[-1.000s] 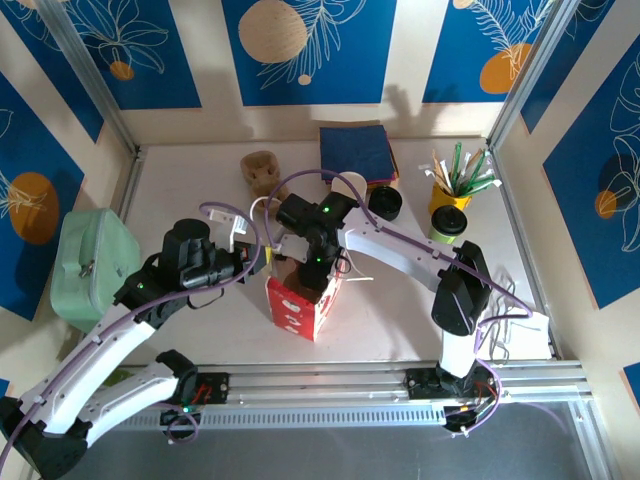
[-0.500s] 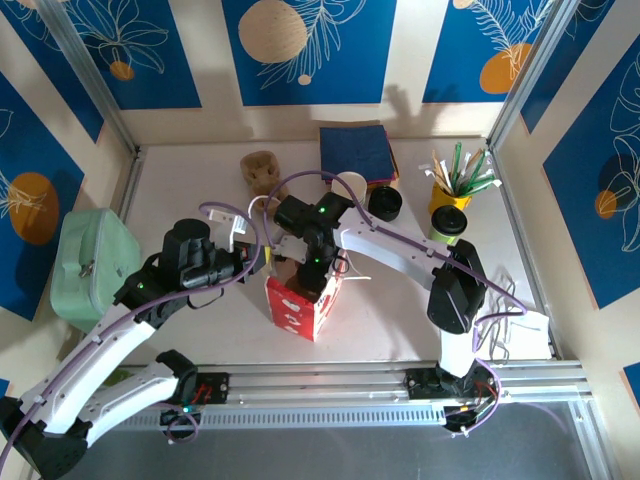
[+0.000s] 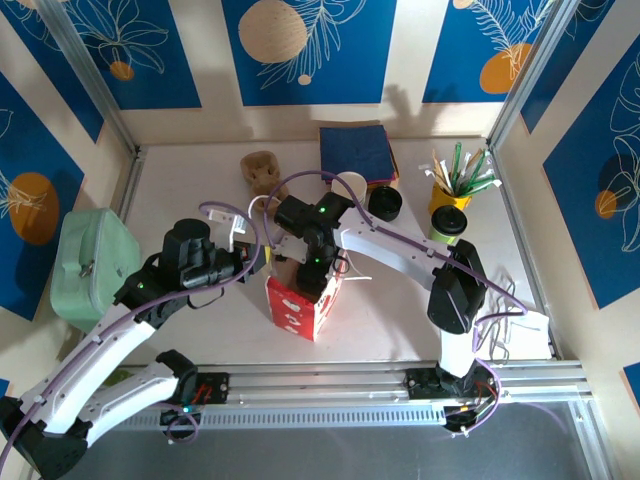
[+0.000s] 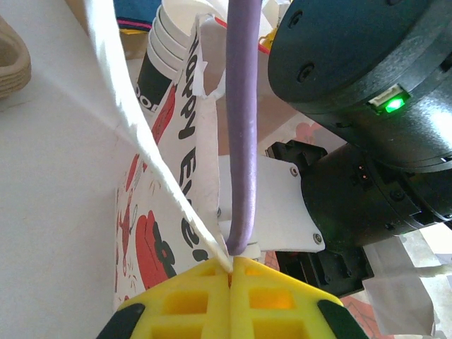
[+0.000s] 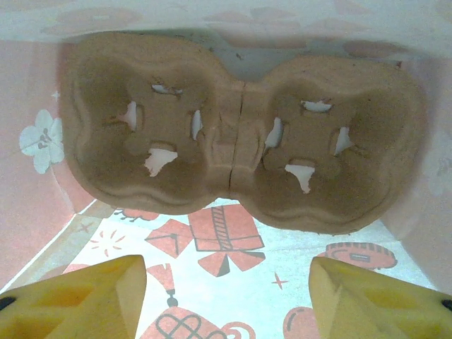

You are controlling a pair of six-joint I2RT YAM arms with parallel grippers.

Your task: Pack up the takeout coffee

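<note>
Pulp tray [image 5: 240, 152], seen from the right wrist, lies under the right gripper's [image 5: 226, 282] spread, empty jaws. Left gripper [image 4: 232, 282] pinches the bag [image 4: 159, 226]. Coffee [image 3: 447, 225] stands upright near the table's [image 3: 400, 310] right edge.

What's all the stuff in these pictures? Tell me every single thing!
lime-green paper coffee cup with black lid: one, right side of table
red-and-white paper gift bag: one, middle
brown pulp two-cup carrier: one, at the bag's bottom
stack of brown pulp carriers: one, back
stack of white paper cups: one, back middle
black plastic lids: one stack, beside white cups
yellow cup of stirrers: one, back right
navy-blue napkin pile: one, back
mint-green case: one, left
left tool: yellow, shut on bag's edge
right tool: yellow, open inside bag
</note>
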